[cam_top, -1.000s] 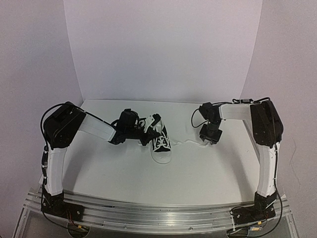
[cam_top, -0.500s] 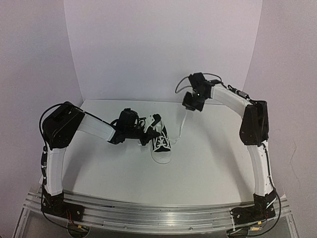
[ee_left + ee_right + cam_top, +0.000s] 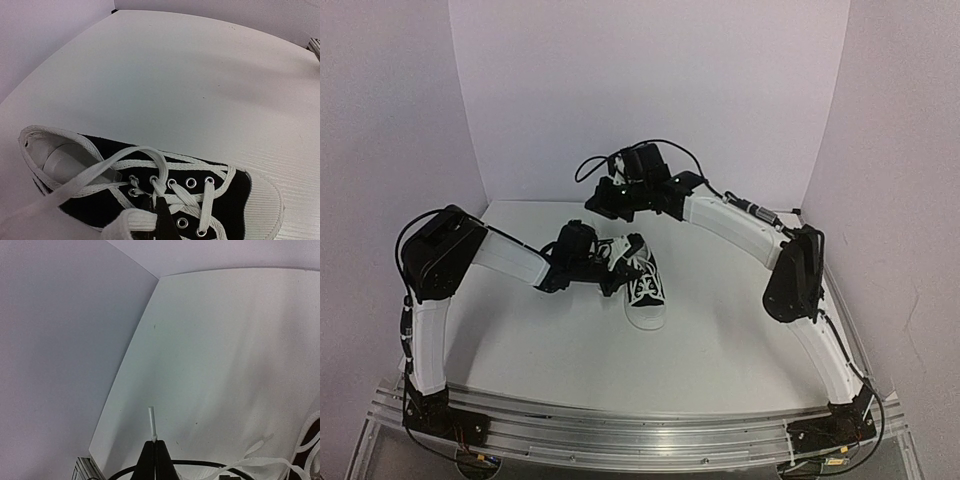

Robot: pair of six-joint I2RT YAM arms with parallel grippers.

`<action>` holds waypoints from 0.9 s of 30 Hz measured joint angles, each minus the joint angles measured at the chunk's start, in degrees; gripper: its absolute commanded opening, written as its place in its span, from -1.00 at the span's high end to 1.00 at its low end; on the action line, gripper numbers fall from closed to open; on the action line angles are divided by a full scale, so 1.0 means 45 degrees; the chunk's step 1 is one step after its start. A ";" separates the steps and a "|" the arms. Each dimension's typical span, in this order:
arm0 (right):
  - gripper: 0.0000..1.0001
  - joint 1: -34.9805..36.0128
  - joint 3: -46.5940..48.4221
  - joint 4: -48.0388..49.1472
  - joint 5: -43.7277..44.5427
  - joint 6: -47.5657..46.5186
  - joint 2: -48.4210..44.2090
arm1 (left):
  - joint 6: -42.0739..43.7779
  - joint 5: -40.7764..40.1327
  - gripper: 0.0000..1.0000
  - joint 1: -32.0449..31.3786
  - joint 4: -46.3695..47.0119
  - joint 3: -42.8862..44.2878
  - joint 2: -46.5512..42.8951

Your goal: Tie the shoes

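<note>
1. Sneaker (image 3: 645, 287): a single black canvas shoe with a white toe cap and sole. It is set upright near the middle of the table (image 3: 730, 335), with the toe pointed toward the near edge.
2. Left gripper (image 3: 160, 219): it is placed at the sneaker's left side, over the eyelets. The jaws are closed narrow on a lace strand (image 3: 126, 222).
3. Right gripper (image 3: 155, 454): it is held high beyond the sneaker's far side, with the arm stretched across toward the left. The jaws are pinched together on a lace tip (image 3: 151, 420), which protrudes from between the fingers.
4. Loose lace (image 3: 260, 456): it is seen running up from the sneaker to the right gripper.
</note>
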 measured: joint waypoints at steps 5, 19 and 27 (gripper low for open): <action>-0.22 -0.0224 -0.0689 0.0012 -0.0282 0.0386 0.0404 | 0.0040 0.0018 1.00 0.0000 0.0010 -0.0157 -0.0149; -0.29 -0.1703 -0.4569 0.0500 -0.0556 -0.0126 -0.2929 | -0.0049 0.0109 1.00 -0.0010 0.0040 -0.0356 -0.0244; -0.30 -0.3464 -1.2740 0.4282 -0.2181 -0.0871 -0.7381 | -0.0159 0.0404 1.00 -0.0010 0.0269 -0.0364 -0.0244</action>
